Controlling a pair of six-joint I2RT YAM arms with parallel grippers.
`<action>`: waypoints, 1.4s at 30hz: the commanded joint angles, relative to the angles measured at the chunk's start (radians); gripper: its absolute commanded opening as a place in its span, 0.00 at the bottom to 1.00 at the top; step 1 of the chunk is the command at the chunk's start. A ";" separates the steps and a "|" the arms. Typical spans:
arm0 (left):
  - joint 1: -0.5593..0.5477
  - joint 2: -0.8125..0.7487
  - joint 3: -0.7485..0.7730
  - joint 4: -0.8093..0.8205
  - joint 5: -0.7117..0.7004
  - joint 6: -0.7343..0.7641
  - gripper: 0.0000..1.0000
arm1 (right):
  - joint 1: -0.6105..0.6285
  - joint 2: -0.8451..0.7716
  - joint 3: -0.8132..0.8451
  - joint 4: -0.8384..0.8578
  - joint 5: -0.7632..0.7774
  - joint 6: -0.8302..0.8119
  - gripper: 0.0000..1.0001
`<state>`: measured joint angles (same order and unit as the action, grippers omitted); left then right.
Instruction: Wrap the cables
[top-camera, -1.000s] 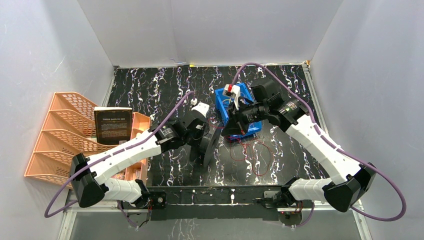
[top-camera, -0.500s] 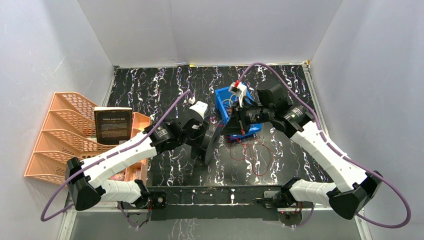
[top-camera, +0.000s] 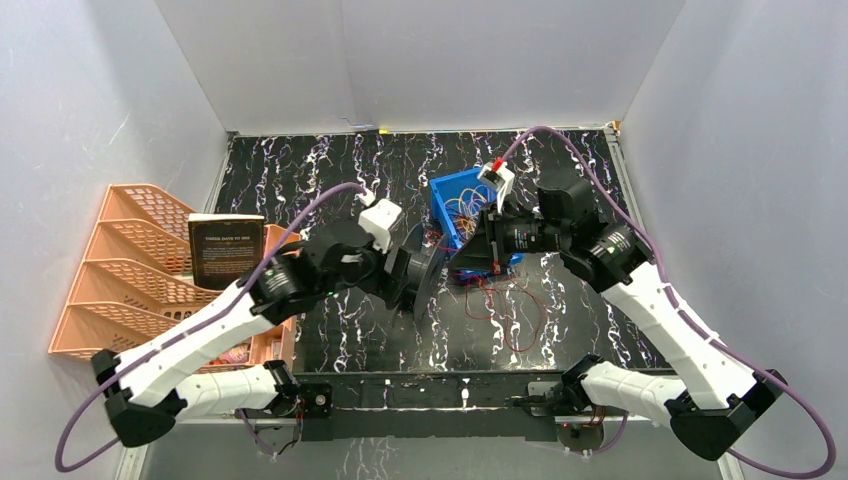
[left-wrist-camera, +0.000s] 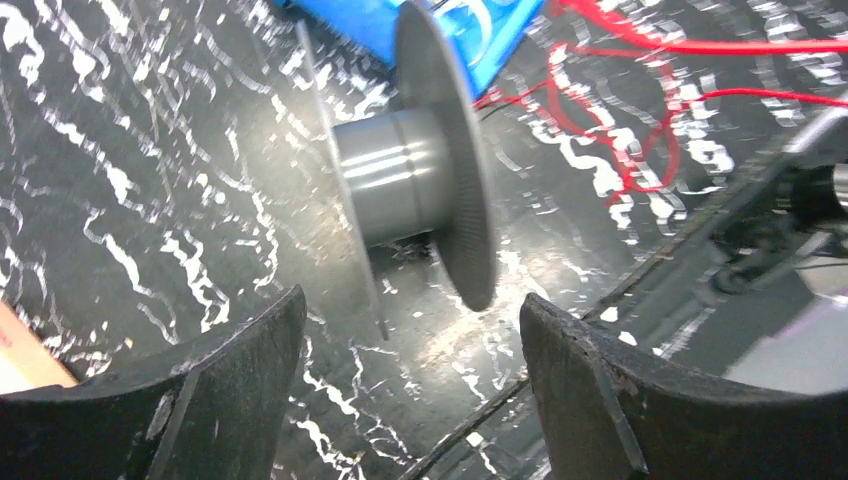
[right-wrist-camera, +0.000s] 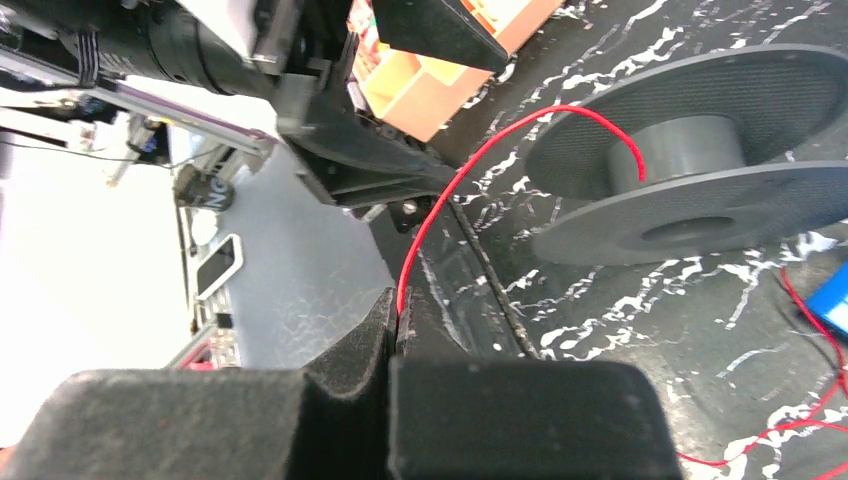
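Note:
A grey spool (top-camera: 426, 277) stands on edge at the table's middle; in the left wrist view its hub (left-wrist-camera: 392, 178) lies just beyond my fingers. My left gripper (top-camera: 404, 279) (left-wrist-camera: 410, 340) is open and empty, its jaws either side of the spool's near rim without touching. My right gripper (top-camera: 463, 258) (right-wrist-camera: 398, 312) is shut on one red strand (right-wrist-camera: 452, 185) that arcs to the spool's hub (right-wrist-camera: 690, 148). More thin cables (top-camera: 462, 211), yellow and orange, are tangled in a blue bin (top-camera: 440, 192). Red loops (top-camera: 512, 316) trail on the table.
Orange stacked trays (top-camera: 120, 268) with a black book (top-camera: 226, 252) stand at the left edge. A black rail (top-camera: 430, 390) runs along the near edge by the arm bases. Grey walls close in the sides and the back.
My right gripper has risen a little with the red strand. My left arm has swung its elbow left and down, its gripper staying at the spool.

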<state>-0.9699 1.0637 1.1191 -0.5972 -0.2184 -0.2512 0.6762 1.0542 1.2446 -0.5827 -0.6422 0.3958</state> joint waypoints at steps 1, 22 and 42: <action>0.002 -0.128 0.033 0.079 0.195 0.098 0.78 | 0.003 -0.032 -0.013 0.078 -0.097 0.085 0.00; 0.003 -0.139 0.076 0.168 0.715 0.333 0.88 | 0.059 -0.008 -0.138 0.322 -0.570 0.255 0.00; 0.003 -0.092 0.015 0.282 0.884 0.123 0.00 | 0.070 -0.065 -0.032 0.086 -0.238 -0.035 0.18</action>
<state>-0.9699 0.9874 1.1721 -0.4366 0.6231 0.0063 0.7429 1.0534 1.1637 -0.4820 -1.0260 0.4614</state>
